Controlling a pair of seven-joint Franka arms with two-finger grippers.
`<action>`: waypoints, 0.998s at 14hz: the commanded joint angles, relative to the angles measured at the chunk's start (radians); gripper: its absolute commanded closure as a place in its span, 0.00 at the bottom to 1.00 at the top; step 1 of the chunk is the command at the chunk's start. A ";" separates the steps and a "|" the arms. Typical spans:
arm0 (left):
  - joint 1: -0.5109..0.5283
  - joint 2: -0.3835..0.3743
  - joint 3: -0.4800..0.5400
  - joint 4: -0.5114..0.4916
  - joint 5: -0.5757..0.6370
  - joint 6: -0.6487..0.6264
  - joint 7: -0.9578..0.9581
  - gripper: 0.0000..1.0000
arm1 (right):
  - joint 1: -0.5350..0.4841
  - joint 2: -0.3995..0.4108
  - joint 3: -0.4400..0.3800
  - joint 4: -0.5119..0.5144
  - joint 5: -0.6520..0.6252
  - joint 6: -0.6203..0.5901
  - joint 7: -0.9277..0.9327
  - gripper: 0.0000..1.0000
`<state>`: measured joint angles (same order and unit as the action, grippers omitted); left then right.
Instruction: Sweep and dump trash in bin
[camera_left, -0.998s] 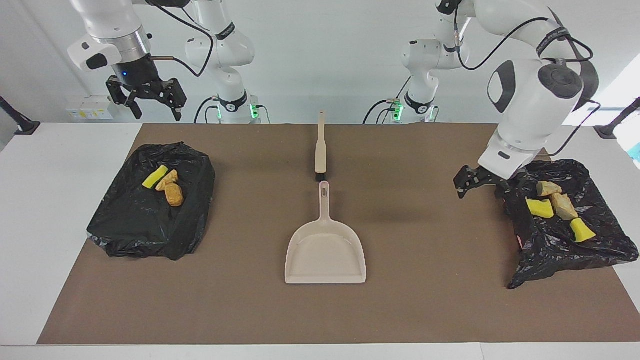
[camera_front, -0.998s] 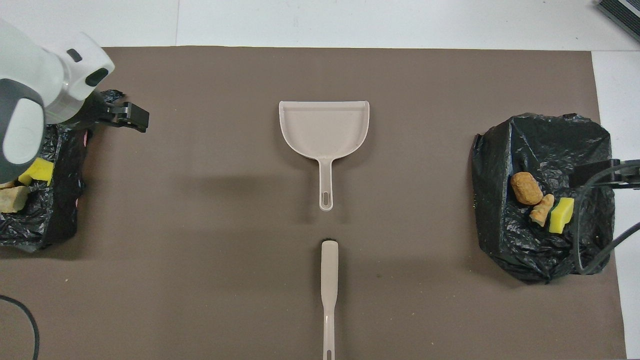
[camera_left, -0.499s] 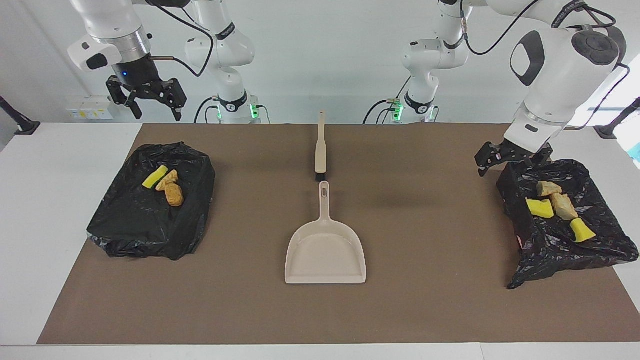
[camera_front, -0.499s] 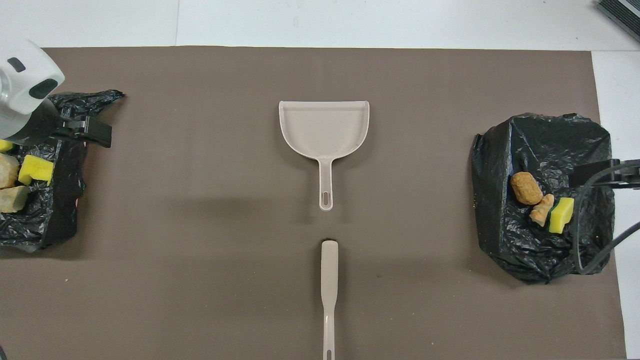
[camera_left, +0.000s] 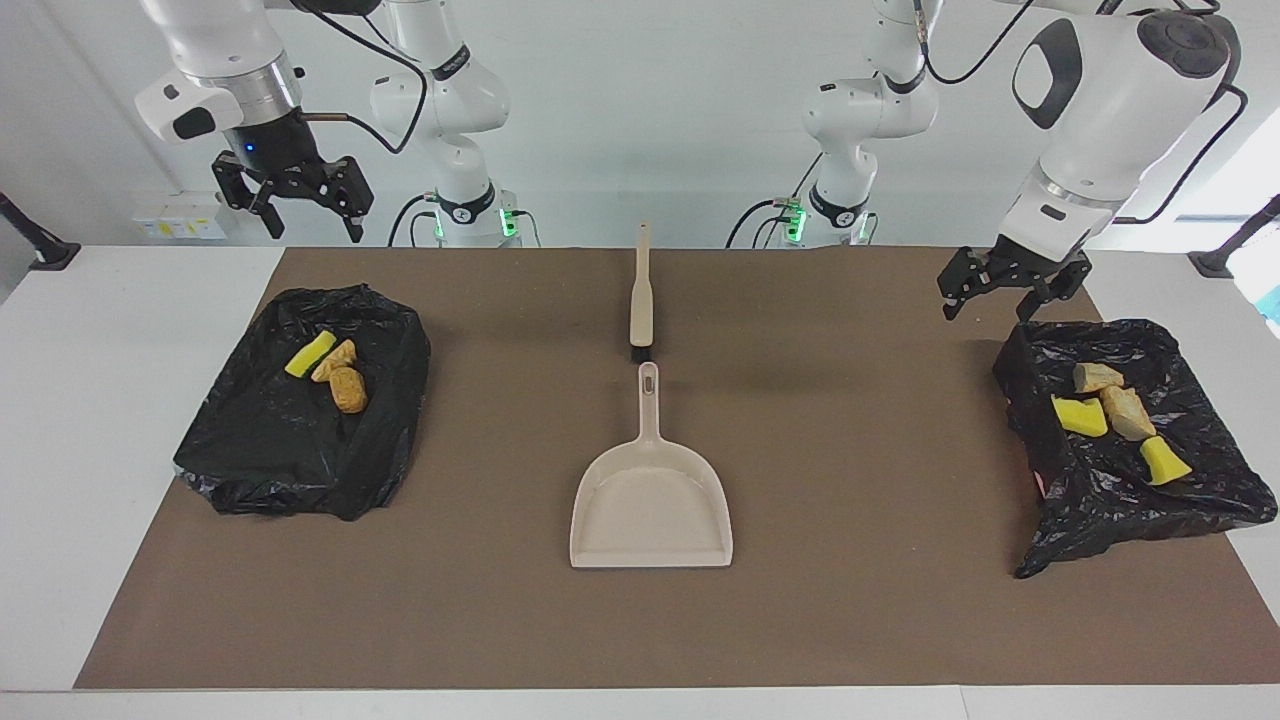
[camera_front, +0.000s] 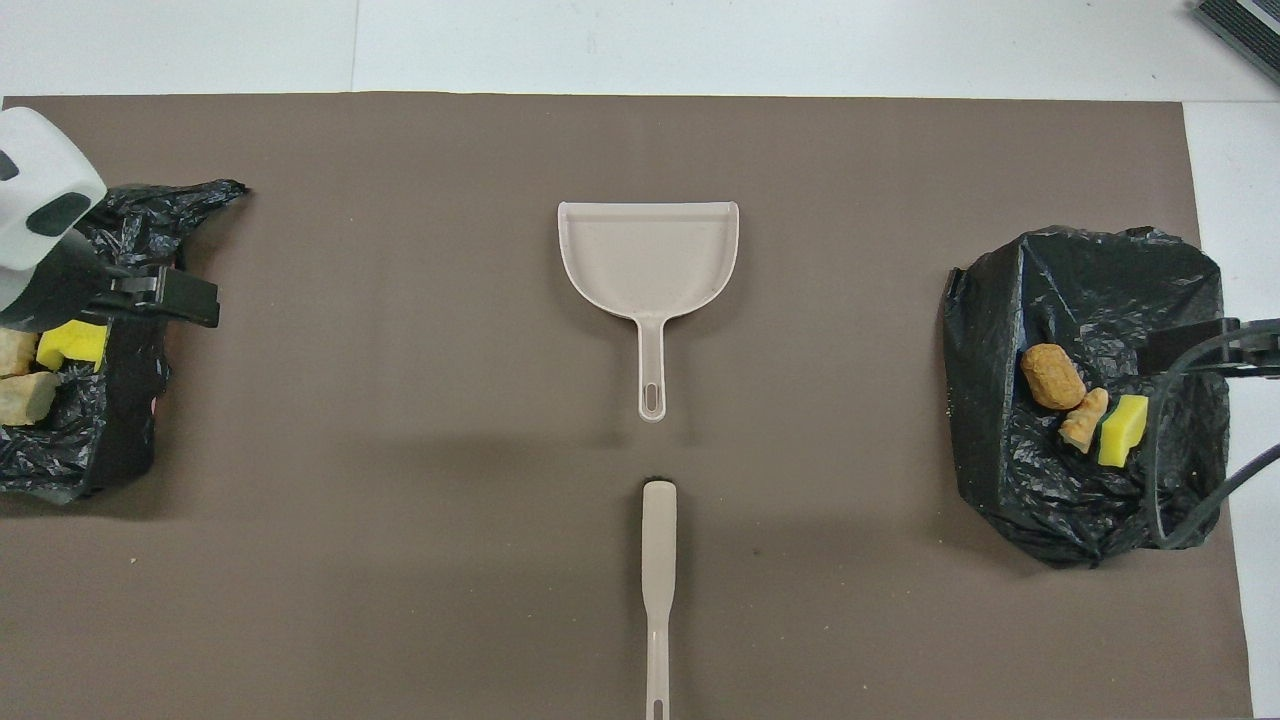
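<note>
On the brown-matted desk (camera_left: 850, 600) the beige plastic dustpan (camera_left: 651, 505) and brush (camera_left: 641, 300) are laid aside, all foam trash chunks (camera_left: 1115, 415) being binned, while both the left hand (camera_left: 1005, 290) and right hand (camera_left: 295, 200) are raised open and empty.

White jointed arms (camera_left: 1100, 90), black pincers (camera_left: 1008, 285), black cables (camera_left: 380, 60)

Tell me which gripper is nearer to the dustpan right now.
Left, slightly. The left gripper hangs over the bin at its own end; the right gripper waits high above its end. Neither is over the dustpan.
</note>
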<state>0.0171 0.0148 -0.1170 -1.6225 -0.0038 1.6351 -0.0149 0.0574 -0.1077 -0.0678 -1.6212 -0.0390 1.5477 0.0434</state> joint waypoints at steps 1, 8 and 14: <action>0.007 -0.010 0.000 0.036 -0.007 -0.087 -0.003 0.00 | -0.019 -0.007 0.010 0.003 0.025 -0.009 -0.031 0.00; 0.027 -0.015 0.000 0.023 -0.016 -0.074 0.012 0.00 | -0.019 -0.007 0.008 0.003 0.025 -0.009 -0.031 0.00; 0.024 -0.018 0.000 0.035 -0.018 -0.097 0.099 0.00 | -0.019 -0.007 0.010 0.003 0.025 -0.009 -0.031 0.00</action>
<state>0.0315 0.0013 -0.1127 -1.6013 -0.0044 1.5644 0.0550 0.0574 -0.1077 -0.0678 -1.6212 -0.0389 1.5477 0.0435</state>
